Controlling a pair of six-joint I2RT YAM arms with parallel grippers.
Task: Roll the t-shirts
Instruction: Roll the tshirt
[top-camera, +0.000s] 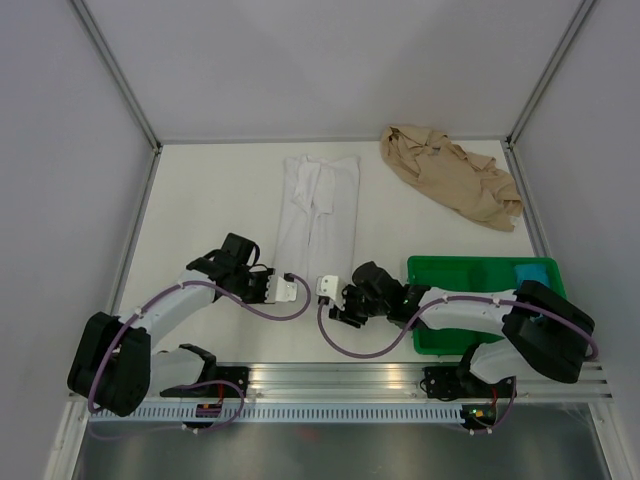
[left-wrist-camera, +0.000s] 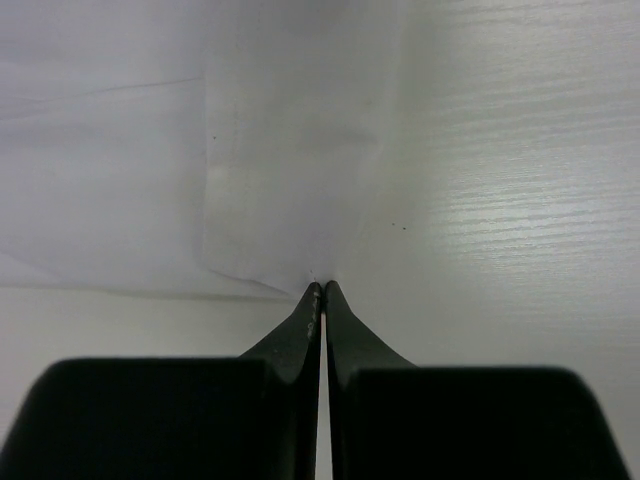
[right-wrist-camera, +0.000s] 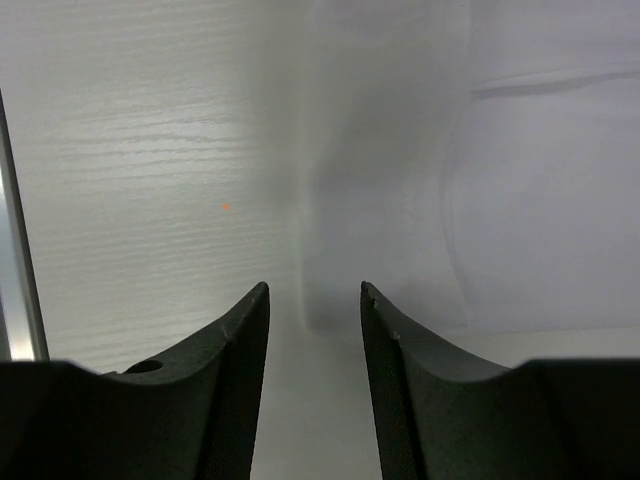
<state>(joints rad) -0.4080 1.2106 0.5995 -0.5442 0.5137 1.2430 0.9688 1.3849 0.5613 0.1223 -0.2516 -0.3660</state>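
1. The bench (top-camera: 200, 220) is white, with faint wood grain.
2. A white shirt (top-camera: 318, 210) lies mid-bench, folded into a long strip.
3. A tan shirt (top-camera: 450, 175) lies crumpled at the far right corner.
4. A green tray (top-camera: 460, 275) sits by the near right edge.

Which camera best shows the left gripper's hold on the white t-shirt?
Left wrist: the left gripper is shut at the white t-shirt's near corner, cloth puckering into its tips. Top external shows both, but too small to judge the pinch. Right wrist shows only the shirt's other near corner.
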